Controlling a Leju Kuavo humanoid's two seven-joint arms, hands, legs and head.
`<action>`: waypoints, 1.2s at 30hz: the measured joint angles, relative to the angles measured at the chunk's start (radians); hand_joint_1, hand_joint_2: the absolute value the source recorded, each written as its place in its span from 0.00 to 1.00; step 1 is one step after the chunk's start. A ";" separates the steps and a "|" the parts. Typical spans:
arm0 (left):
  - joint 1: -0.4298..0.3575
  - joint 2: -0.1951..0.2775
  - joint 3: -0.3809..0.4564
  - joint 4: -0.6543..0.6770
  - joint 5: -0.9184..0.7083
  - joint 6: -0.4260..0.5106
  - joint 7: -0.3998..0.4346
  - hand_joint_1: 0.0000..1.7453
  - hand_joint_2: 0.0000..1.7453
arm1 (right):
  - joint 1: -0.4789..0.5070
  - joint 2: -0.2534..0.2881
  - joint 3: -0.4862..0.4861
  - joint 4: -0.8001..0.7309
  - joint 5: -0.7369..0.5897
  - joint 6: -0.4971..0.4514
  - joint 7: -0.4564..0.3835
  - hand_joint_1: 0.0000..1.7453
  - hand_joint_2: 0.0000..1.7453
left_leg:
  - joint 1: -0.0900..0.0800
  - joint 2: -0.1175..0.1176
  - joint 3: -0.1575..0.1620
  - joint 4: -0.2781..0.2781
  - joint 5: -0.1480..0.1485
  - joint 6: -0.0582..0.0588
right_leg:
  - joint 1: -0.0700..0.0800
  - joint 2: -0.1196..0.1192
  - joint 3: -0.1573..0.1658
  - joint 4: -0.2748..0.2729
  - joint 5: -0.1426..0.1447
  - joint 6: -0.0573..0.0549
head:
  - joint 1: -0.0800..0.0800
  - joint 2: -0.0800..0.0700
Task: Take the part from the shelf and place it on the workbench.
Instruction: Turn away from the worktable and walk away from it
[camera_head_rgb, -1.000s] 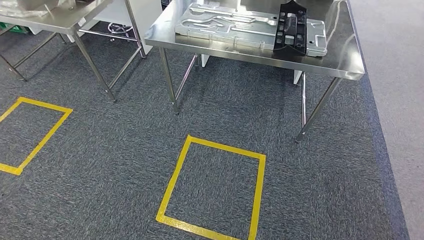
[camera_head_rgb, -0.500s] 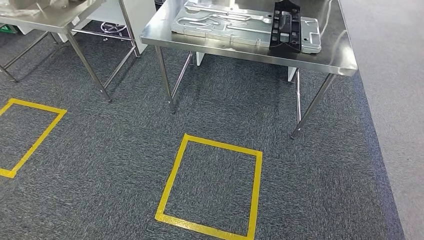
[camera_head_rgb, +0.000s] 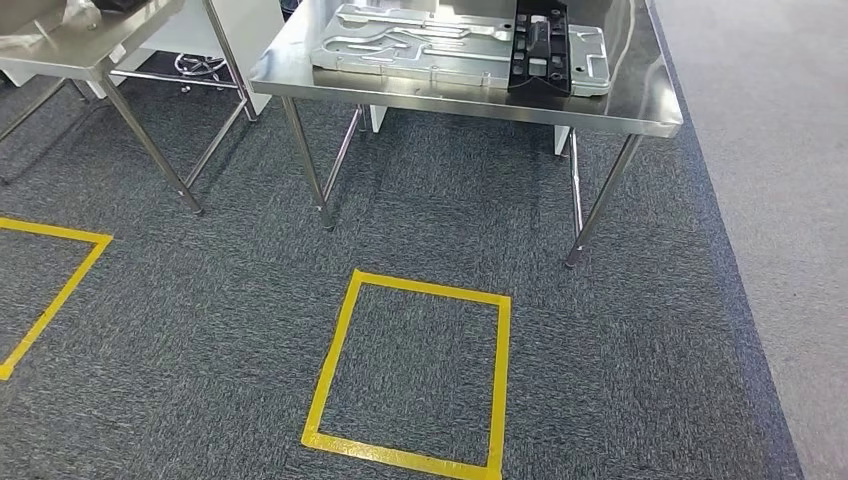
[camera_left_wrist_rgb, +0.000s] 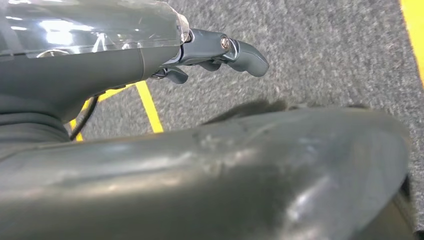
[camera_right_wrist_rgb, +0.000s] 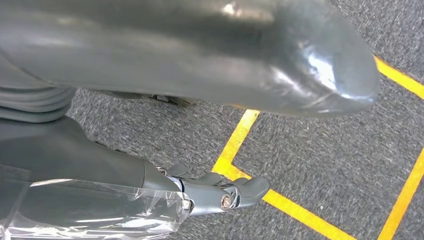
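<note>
On my head feed the black part lies on top of a flat silver metal plate, toward that plate's right end, and both rest on the steel workbench at the top of the picture. The part is well apart from both of my hands, which hang low over the grey carpet.

From the left wrist camera I see my left hand above the carpet, its dark fingers held open with nothing between them and touching nothing. A strip of yellow tape runs across the floor beneath it.

From the right wrist camera my right hand reads the same way: fingers held open, holding nothing, hanging over the corner of a yellow taped outline.

Back on the head feed, 1 yellow taped square sits on the carpet in front of the workbench, and part of another shows at the left edge. A second steel table stands to the left of the workbench.
</note>
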 joint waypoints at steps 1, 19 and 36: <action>0.000 0.000 0.000 0.000 -0.002 0.002 0.004 0.00 0.00 | -0.001 0.000 -0.002 0.002 -0.004 -0.003 0.004 0.00 0.00 | -0.002 -0.003 0.002 -0.009 -0.002 0.004 | 0.001 0.002 -0.003 0.001 0.001 0.006 | 0.000 0.000; -0.005 0.004 0.000 0.000 -0.035 0.027 0.023 0.00 0.00 | -0.012 -0.031 -0.104 0.068 -0.063 0.000 0.152 0.00 0.00 | -0.008 0.047 0.001 -0.013 0.003 0.006 | -0.001 -0.038 0.002 -0.006 -0.001 0.006 | 0.004 0.000; -0.011 0.010 0.014 0.000 0.000 0.028 0.010 0.00 0.00 | -0.017 -0.033 -0.121 0.075 -0.066 0.022 0.152 0.00 0.00 | 0.001 0.015 0.004 -0.026 0.014 0.036 | -0.004 -0.002 -0.029 0.051 -0.032 0.032 | 0.006 0.000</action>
